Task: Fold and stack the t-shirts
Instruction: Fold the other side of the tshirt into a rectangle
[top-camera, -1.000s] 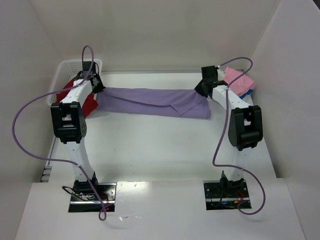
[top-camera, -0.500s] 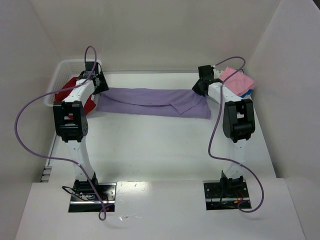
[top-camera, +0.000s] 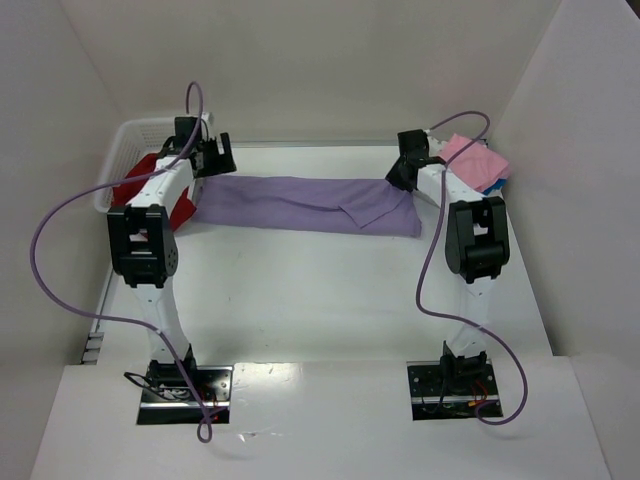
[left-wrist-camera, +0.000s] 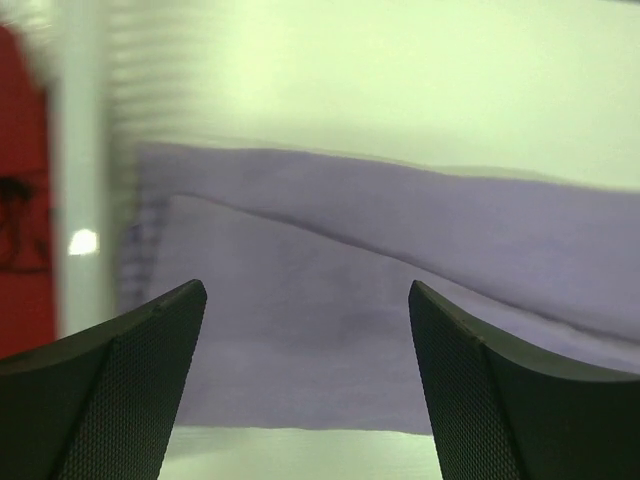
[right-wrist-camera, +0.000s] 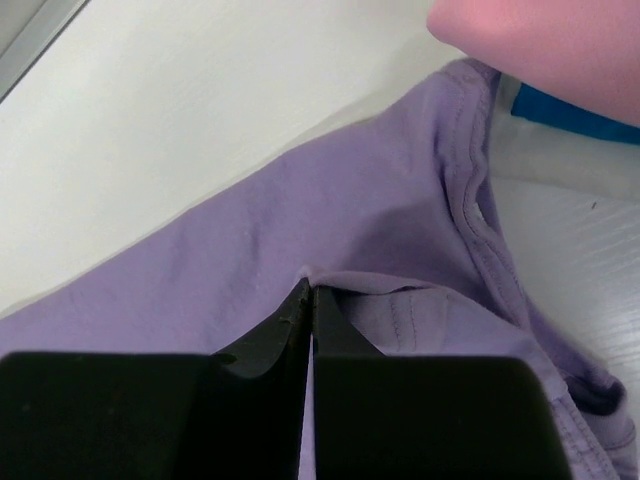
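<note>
The lavender t-shirt (top-camera: 300, 203) lies folded into a long band across the back of the table. My left gripper (top-camera: 212, 158) hovers open over its left end, and the cloth (left-wrist-camera: 400, 300) lies flat between the two wide-apart fingers (left-wrist-camera: 150, 340), untouched. My right gripper (top-camera: 400, 178) is at the band's right end, shut on a pinched fold of the lavender t-shirt (right-wrist-camera: 250, 260) beside the collar seam. The deep red t-shirt (top-camera: 150, 185) hangs from the basket at the left. The pink t-shirt (top-camera: 475, 157) rests on the bright blue t-shirt (top-camera: 492, 184) at the back right.
The white lattice basket (top-camera: 125, 150) stands in the back left corner against the wall. White walls close in the table on the left, back and right. Purple cables loop from both arms above the table's near half.
My left gripper has opened, let go of the lavender t-shirt's left end and risen slightly towards the back. The right gripper stays shut on the right end; the band lies flatter.
</note>
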